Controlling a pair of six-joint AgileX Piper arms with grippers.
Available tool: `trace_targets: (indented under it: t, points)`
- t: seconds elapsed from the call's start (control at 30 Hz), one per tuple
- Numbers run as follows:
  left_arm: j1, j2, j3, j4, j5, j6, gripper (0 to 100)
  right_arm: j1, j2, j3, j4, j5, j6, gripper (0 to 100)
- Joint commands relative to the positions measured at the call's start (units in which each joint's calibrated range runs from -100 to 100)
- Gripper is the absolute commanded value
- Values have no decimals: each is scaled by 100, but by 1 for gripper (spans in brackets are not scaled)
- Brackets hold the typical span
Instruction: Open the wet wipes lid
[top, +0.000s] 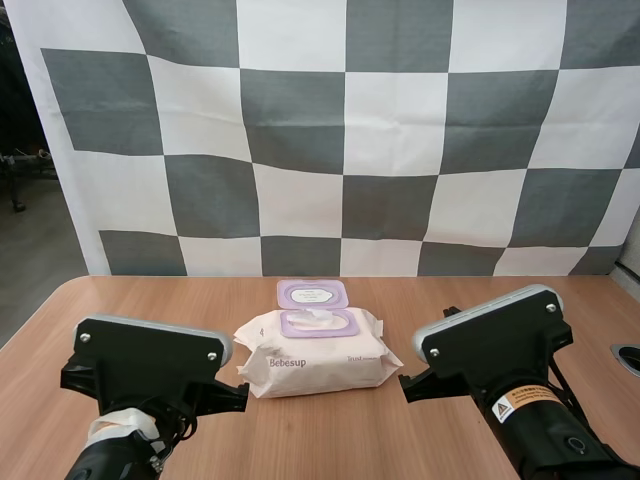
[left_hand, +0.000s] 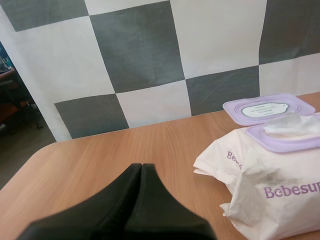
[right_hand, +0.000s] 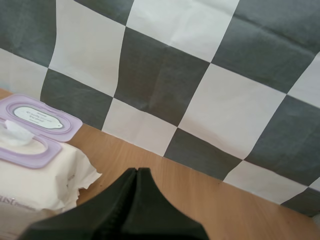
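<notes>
A cream pack of wet wipes (top: 315, 358) printed "Bebesup" lies in the middle of the table. Its purple lid (top: 313, 293) is flipped back flat toward the far side, and a white wipe (top: 317, 318) pokes out of the purple opening. From the left wrist view the pack (left_hand: 270, 187) and its lid (left_hand: 268, 108) lie beside my left gripper (left_hand: 141, 167), whose fingers lie together as one dark wedge, apart from the pack. My right gripper (right_hand: 136, 172) is also shut on nothing, with the pack (right_hand: 35, 175) and open lid (right_hand: 37, 117) off to its side.
The wooden table (top: 330, 440) has a rounded far-left corner and bare room in front of the pack. A dark round fitting (top: 627, 358) sits at the table's right edge. Both arms' housings flank the pack on the near side.
</notes>
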Motion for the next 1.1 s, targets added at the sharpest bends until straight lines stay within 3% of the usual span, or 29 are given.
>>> trace_targets:
  t: [0.0, 0.17, 0.2, 0.6, 0.83, 1.07]
  points:
    - [-82, 0, 0, -1, -12, -392, 0, 1, 2, 0, 526, 404, -1, 0]
    - [-269, 0, 0, -1, -12, -433, 0, 1, 2, 0, 514, 831, -35, 0]
    - [-382, 0, 0, -1, -12, -433, 0, 1, 2, 0, 482, 812, -35, 0]
    - [-401, 0, 0, 178, -12, -443, 0, -51, -30, 0, 403, 586, -35, 0]
    - [-401, 0, 0, 151, -109, -963, 0, -44, -1392, 0, 403, 586, -35, 0]
    - [-401, 0, 0, 151, -109, -1243, 0, -36, -1399, 0, 403, 167, -35, 0]
